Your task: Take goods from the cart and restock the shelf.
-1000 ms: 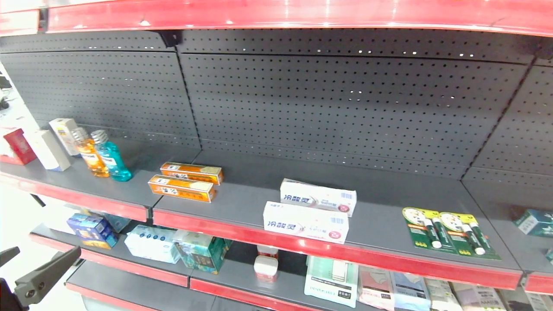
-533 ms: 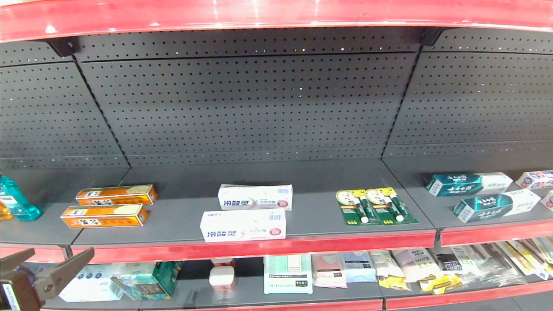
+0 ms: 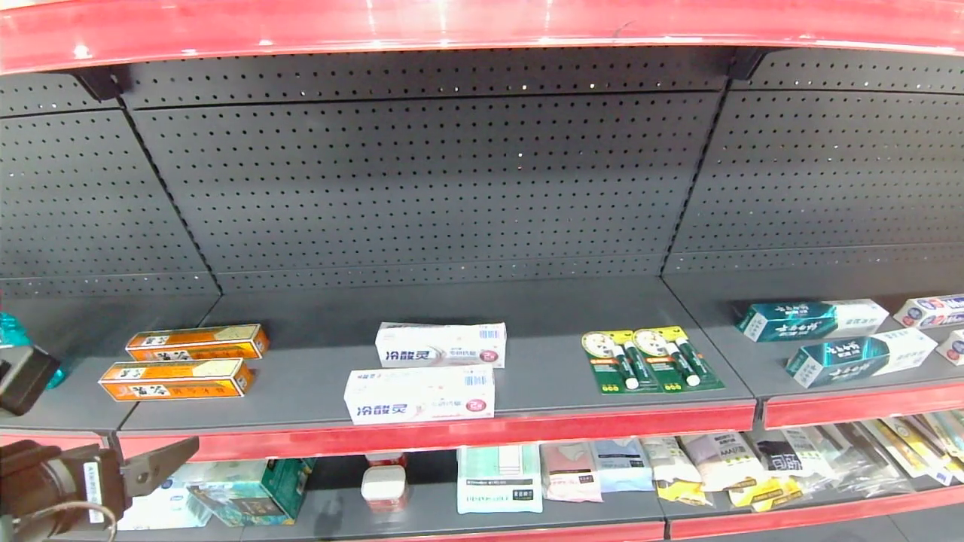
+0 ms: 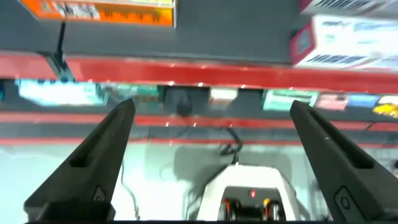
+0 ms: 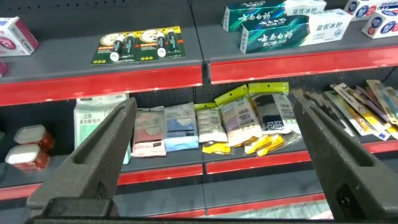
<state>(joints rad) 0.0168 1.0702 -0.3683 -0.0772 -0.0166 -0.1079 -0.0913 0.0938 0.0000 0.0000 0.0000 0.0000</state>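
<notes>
Shelf [image 3: 467,316], dark with red front edges, stands just ahead of both tools. Its middle tier carries orange boxes [image 3: 175,378] and white toothpaste boxes [image 3: 419,394], higher than the left tool [image 4: 211,109], whose fingers are spread wide with nothing between them. The right tool [image 5: 214,106] is likewise apart and empty, with green toothpaste boxes [image 5: 273,28] and small packets [image 5: 242,121] on the tiers beyond it.

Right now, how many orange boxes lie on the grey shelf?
2, both on the shelf's left part: the rear orange box, and the front orange box just before it near the red edge.
</notes>
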